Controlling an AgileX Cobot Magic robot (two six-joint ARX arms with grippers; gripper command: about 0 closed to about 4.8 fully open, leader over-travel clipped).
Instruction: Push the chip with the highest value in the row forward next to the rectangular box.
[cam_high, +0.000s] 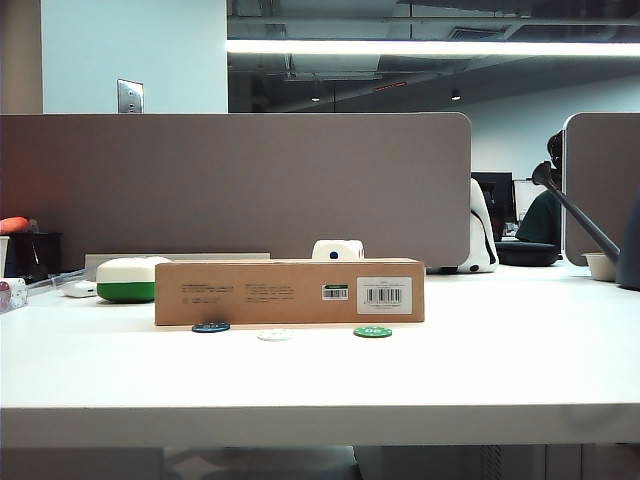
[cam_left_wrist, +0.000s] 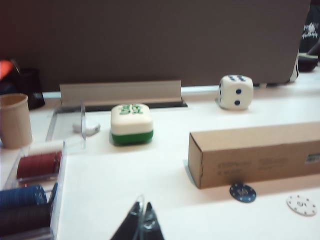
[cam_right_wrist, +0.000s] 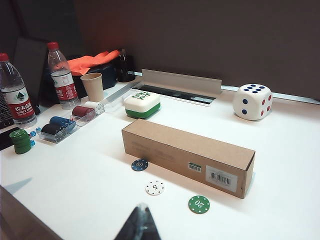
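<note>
The small flat round blue poker chip (cam_right_wrist: 139, 165), marked 50 in pale numerals, lies touching or all but touching the long front face of the low brown cardboard box (cam_right_wrist: 190, 152), close to the box end that points toward the white-and-green rounded case (cam_right_wrist: 142, 104). The white chip (cam_right_wrist: 155, 187) and the green chip (cam_right_wrist: 199, 204) sit further out from the box, so the blue one stands forward of its two neighbours; judged from that, the push looks done or nearly so. Neither arm touches a chip. The left gripper (cam_left_wrist: 139, 226) shows only as dark fingertips drawn together to a narrow point above the table (cam_left_wrist: 125, 185), on the side of the box away from the large white die (cam_left_wrist: 236, 91), holding nothing. The right gripper (cam_right_wrist: 140, 224) hangs likewise, tips together and empty, out beyond the white chip from the box. Pinched tips suit nudging a thin disc, which I take to be why they are held so. The exterior view shows no arm near the box.
</note>
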